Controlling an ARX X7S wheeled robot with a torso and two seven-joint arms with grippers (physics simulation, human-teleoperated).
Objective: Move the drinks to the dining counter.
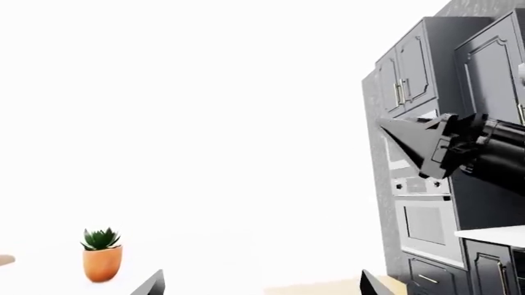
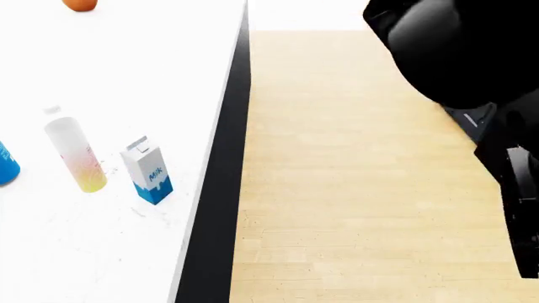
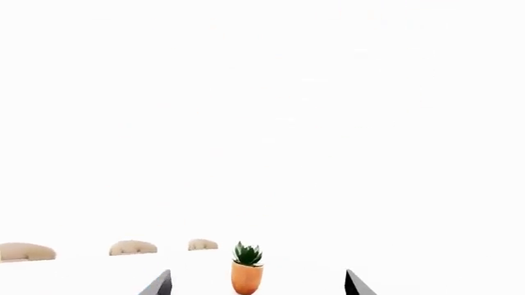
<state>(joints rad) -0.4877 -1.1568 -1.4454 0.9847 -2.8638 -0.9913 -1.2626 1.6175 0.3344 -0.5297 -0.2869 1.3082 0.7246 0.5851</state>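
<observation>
On the white bench (image 2: pixel 110 57), seen from the head view, the white bottle (image 2: pixel 74 155) stands beside the Milk carton (image 2: pixel 148 171), close but apart, with the blue cola can (image 2: pixel 5 165) cut off at the picture's left edge. An orange plant pot sits far back on the same top. The bench's black edge runs alongside a pale wooden floor (image 2: pixel 354 177). In the right wrist view the right hand (image 3: pixel 256 284) is spread wide and holds nothing, with a potted succulent (image 3: pixel 247 269) between its tips. The left hand (image 1: pixel 260 284) is likewise wide and empty; its view shows dark cabinets (image 1: pixel 459 67) and the other arm's hand in profile.
</observation>
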